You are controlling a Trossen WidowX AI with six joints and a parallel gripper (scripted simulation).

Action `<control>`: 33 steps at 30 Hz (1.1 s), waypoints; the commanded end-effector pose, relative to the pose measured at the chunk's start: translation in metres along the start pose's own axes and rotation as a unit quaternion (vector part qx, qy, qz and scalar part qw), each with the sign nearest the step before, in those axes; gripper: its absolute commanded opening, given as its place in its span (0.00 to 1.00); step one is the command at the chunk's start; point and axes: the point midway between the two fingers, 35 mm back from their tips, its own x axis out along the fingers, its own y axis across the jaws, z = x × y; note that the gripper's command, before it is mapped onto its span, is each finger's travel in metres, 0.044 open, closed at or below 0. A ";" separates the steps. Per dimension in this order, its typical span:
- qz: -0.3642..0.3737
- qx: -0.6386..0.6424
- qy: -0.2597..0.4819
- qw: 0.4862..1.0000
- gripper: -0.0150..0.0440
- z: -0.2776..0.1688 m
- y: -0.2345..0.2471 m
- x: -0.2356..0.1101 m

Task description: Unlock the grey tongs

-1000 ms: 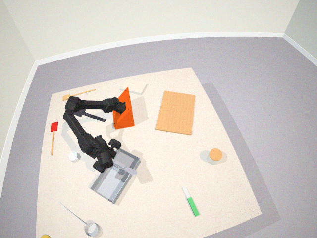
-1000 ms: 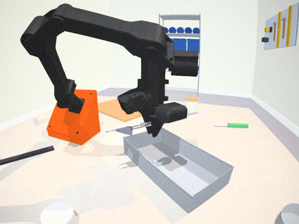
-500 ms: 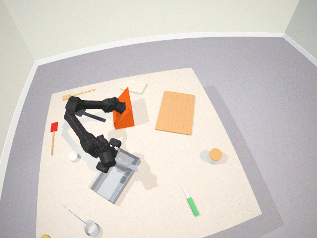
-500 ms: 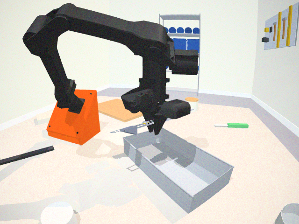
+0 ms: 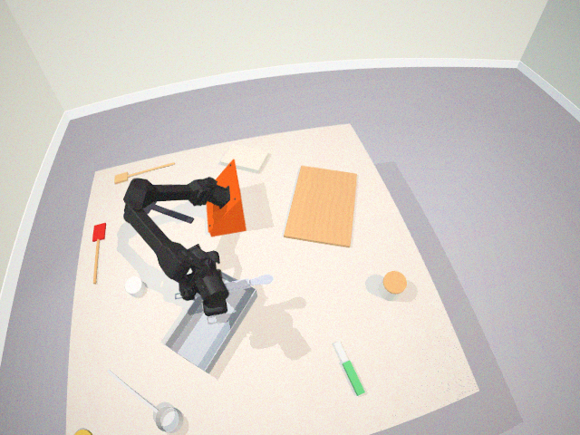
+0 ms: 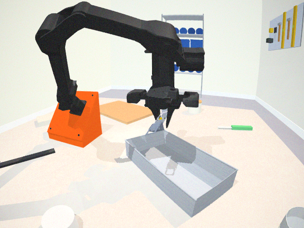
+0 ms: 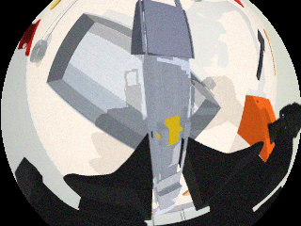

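My gripper point(image 6: 162, 118) point(image 7: 161, 136) points straight down and is shut on the grey tongs point(image 6: 155, 127) point(image 7: 162, 88) near their hinge end, by a small yellow lock piece. The tongs hang roughly level, just above the far end of the grey roasting tin point(image 5: 180, 331) point(image 6: 171, 187) point(image 7: 70, 56). Their arms look close together. The wooden board point(image 5: 321, 206) point(image 6: 122, 111) lies flat beyond the tin with nothing on it. In the top view the wrist covers the fingers.
The arm's orange base point(image 5: 227, 206) point(image 6: 73, 122) stands to the left of the board. A green-handled tool point(image 5: 353, 372) point(image 6: 240, 127), a tan-lidded jar point(image 5: 394, 282), a white cup point(image 5: 134, 285), a red spatula point(image 5: 98, 234), a dark bar point(image 6: 26, 158) and a metal strainer point(image 5: 166, 416) lie around.
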 end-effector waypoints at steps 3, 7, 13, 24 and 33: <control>0.004 -0.123 0.006 0.992 0.00 -0.014 0.005 -0.005; 0.006 -0.203 0.008 0.979 0.00 -0.024 0.007 -0.008; 0.008 -0.321 0.010 0.947 0.00 -0.038 0.009 -0.011; 0.012 -0.523 0.011 0.852 0.00 -0.064 0.010 -0.017; 0.015 -0.670 0.011 0.742 0.00 -0.085 0.010 -0.021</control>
